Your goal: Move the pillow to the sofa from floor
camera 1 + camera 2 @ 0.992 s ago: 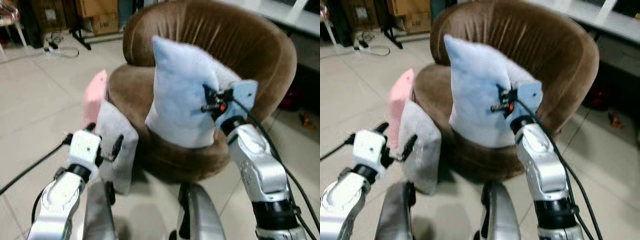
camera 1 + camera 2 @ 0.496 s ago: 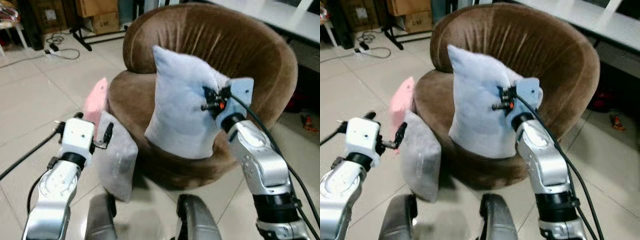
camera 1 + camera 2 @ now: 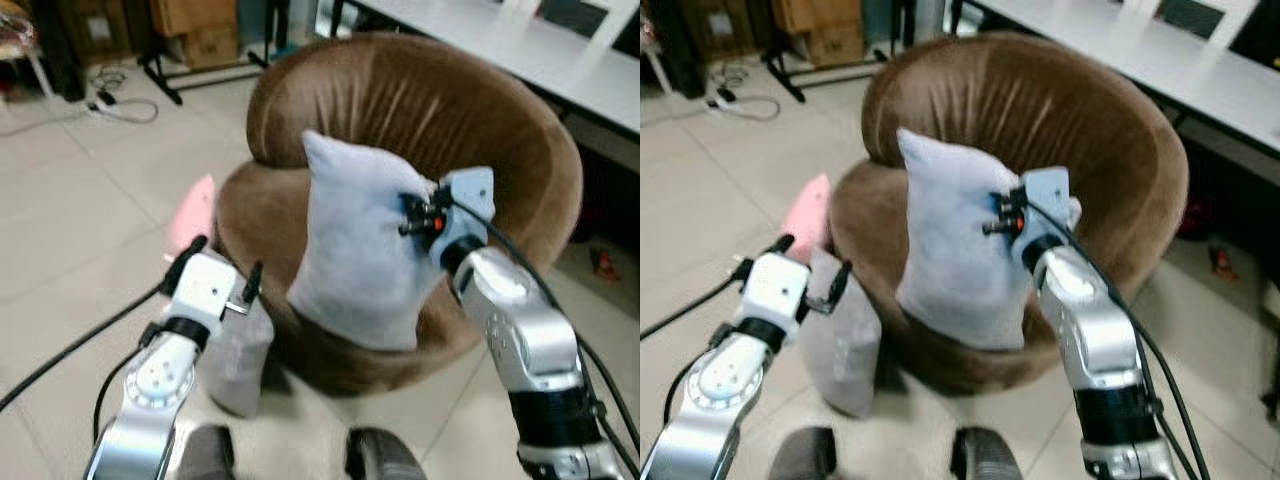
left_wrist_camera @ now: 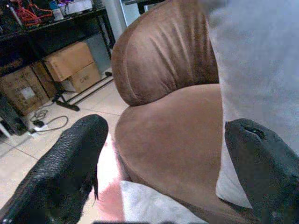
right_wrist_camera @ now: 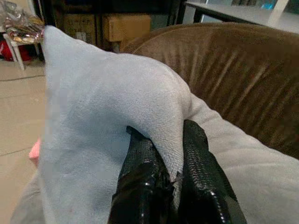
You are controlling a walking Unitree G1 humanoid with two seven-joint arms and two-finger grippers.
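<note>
You are bringing the left gripper [image 3: 218, 268] up and in toward the brown sofa [image 3: 470, 110], fingers spread and empty, where a second ago it was hanging lower and farther out; the carry is nearing its set-down. The right gripper [image 5: 169, 154] is clenching a fold of the pale blue pillow [image 3: 355, 250], which is hanging upright over the seat at the gripper's nine o'clock. A grey cushion [image 3: 840, 340] and a pink one [image 3: 810, 215] are lying on the floor.
</note>
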